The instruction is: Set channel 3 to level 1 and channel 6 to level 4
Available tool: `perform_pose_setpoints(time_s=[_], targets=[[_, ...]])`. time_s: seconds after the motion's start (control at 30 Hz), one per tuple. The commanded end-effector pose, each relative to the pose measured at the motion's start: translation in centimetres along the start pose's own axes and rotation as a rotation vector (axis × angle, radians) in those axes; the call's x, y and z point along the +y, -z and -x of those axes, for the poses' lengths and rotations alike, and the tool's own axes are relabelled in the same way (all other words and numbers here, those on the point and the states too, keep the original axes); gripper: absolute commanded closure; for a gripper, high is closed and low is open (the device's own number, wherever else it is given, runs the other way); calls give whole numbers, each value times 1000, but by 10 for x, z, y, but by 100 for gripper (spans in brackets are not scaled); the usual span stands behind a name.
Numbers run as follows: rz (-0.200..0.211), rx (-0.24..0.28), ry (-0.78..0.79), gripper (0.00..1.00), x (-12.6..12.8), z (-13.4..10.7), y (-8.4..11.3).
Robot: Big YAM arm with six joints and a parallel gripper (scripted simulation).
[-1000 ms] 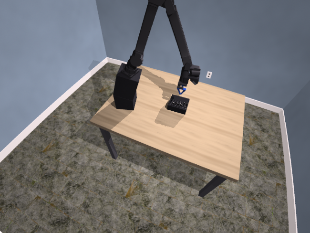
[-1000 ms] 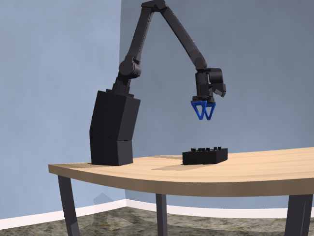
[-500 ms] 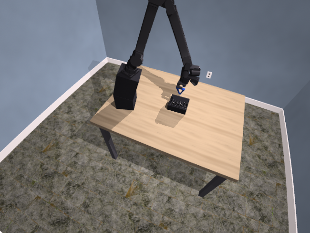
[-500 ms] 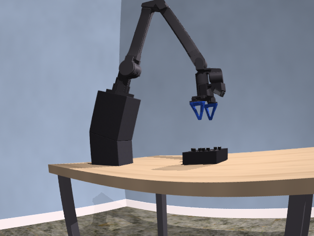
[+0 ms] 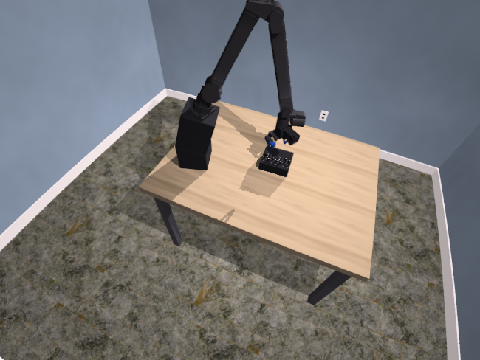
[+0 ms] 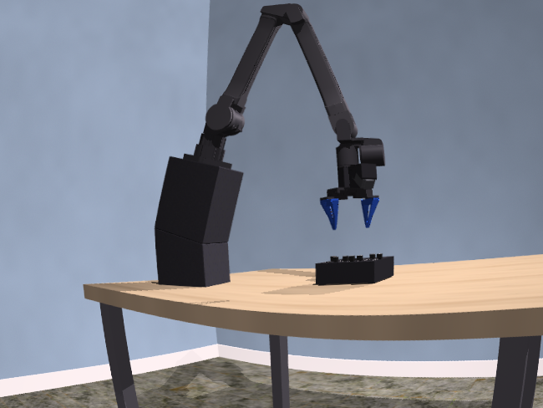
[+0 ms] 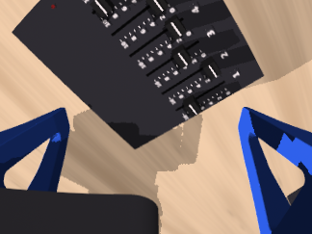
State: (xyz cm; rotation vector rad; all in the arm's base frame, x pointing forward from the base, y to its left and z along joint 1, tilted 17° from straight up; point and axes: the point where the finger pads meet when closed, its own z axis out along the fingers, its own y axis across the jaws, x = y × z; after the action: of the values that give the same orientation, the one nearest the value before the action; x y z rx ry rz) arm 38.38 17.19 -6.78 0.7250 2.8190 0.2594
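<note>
- The lighting desk [image 6: 353, 272] stands flat on the worktop [image 6: 438, 289], to the right of the arm's black pedestal [image 6: 193, 219].
- The gripper [image 6: 349, 212] hangs above the desk's left end, fingers spread wide with nothing between them.
- Seen from the wrist, the fader caps [image 7: 180, 58] are small and closely spaced.
- Judgement: narrow the fingers, line up over one cap only, descend slowly, and push along the slot without nudging neighbouring faders or shifting the desk.

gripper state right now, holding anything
Gripper: open wide, holding nothing, hanging above the desk.
</note>
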Motion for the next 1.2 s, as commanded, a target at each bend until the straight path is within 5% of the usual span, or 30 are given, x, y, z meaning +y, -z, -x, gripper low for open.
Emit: perform_pose_setpoints(time_s=[0.0,0.13,0.43,0.47,1.17], targets=[[5,-10,-279,0,0,-6,-19],[4,-5,-372,0,-2,-8,-27],[4,-8,-854,0,-6,-11,-39],[12,-13,-901,100,-3,-9,-37],[15,-14,-928,100,-1,-8,-36]])
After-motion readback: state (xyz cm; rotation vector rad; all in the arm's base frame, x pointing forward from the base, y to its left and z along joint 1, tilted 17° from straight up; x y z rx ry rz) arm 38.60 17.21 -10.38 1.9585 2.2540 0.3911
